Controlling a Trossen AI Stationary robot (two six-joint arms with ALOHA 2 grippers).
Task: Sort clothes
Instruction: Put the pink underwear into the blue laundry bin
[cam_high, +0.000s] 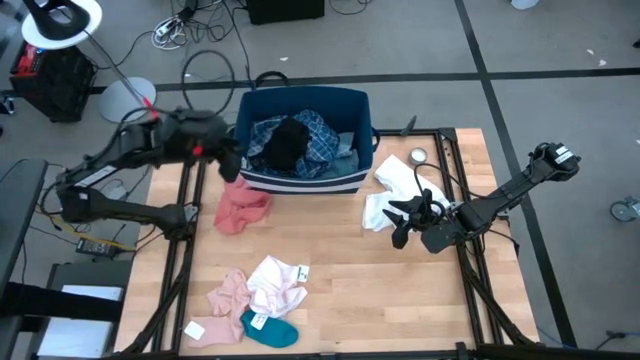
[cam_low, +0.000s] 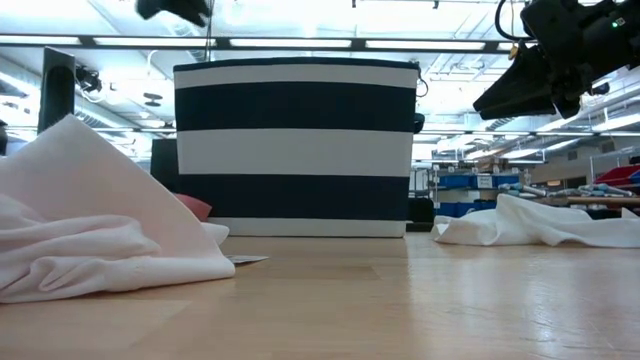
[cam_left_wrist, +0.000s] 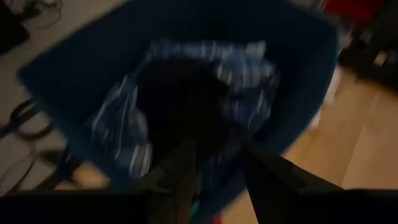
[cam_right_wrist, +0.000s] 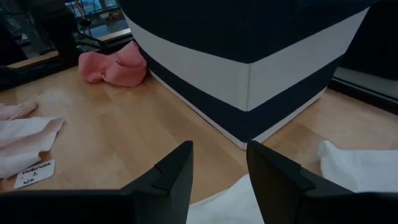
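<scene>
Plaid shirt (cam_high: 322, 135) in striped bin (cam_high: 300, 182)

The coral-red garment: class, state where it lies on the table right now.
In the high view the coral-red garment lies crumpled on the table's left side, by the front left corner of the striped bin, with the pale pink pieces nearer the front edge.

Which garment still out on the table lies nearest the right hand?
The white piece by the bin's right corner; the right hand hovers open over its lower edge. The coral-red, pale pink and teal pieces all lie well to the left.
</scene>
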